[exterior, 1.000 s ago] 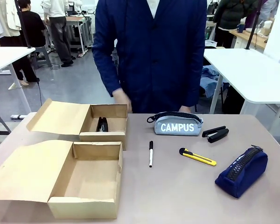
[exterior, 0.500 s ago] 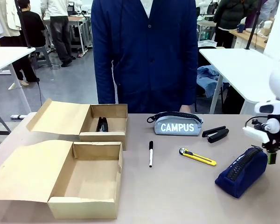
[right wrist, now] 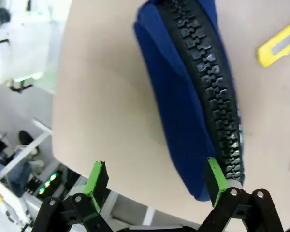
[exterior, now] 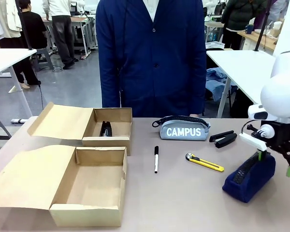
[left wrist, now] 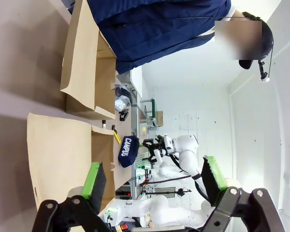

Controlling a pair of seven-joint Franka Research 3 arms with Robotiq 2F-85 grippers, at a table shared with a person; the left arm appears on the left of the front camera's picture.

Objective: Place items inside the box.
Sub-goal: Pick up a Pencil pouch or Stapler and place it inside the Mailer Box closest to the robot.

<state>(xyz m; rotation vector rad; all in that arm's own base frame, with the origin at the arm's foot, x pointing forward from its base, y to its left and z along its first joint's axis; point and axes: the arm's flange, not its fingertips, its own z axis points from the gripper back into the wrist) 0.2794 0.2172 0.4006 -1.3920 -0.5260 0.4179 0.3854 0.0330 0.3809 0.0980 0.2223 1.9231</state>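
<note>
The right gripper (exterior: 275,163) is spread as wide as it goes with nothing in it. It sits at the lower right of the front view, right over the navy-blue pencil case (exterior: 246,182). In its own wrist view the gripper (right wrist: 157,186) has one green pad (right wrist: 215,177) overlapping the bottom end of that case (right wrist: 183,111), the zip facing the camera. Can't tell if it's actually touching.

The left gripper (left wrist: 152,176) is also wide open and empty, at the bottom of its wrist view.

Just left of the navy case on the table (exterior: 183,208) is the yellow-black utility knife (exterior: 204,163). The marker pen (exterior: 156,158) is at mid-frame. Behind them are the black stapler (exterior: 223,139) and the grey "CAMPUS" pencil case (exterior: 182,129).

On the left, two cardboard boxes are open. The near box (exterior: 87,213) looks bare inside. The far box (exterior: 108,141) has something black (exterior: 105,128) in it. A person (exterior: 152,58) in a dark blue coat stands at top centre.
</note>
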